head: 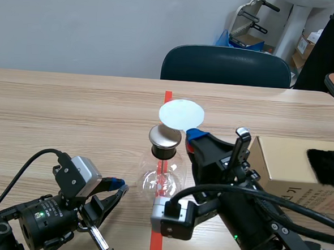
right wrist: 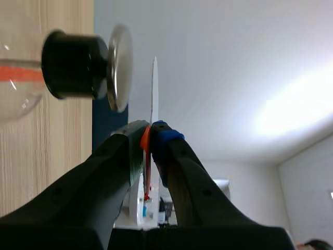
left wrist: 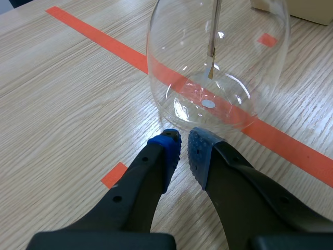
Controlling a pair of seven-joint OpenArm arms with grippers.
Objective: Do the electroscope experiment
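White and thin, the disc (head: pixel 181 114) is clamped at its edge, along with an orange piece, between the 2 fingers of the right gripper (head: pixel 195 133). It is raised just above and slightly far-right of the metal cap (head: pixel 165 137). The right wrist view shows a narrow gap between disc and cap, so they are apart.

The step in hand looks like bringing the disc to the cap. To do it well, the right arm should ease the disc's flat face squarely toward the cap. It should go slowly and avoid knocking the black stopper (head: pixel 165 152), since the flask could tip or slide.

The left gripper (left wrist: pixel 183 141) rests low at the flask's near-left side, just beside the glass. Its fingers are drawn almost together with nothing between them.

The glass flask (left wrist: pixel 171 78) stands on the red tape line (head: pixel 168 97) at the table's middle. Inside hangs 1 thin rod (left wrist: pixel 214 26) ending in a small leaf (left wrist: pixel 210 70) that points straight down. At the right, a cardboard box (head: pixel 284 160) carries a black furry piece (head: pixel 326 166) on top. What the box holds cannot be seen.
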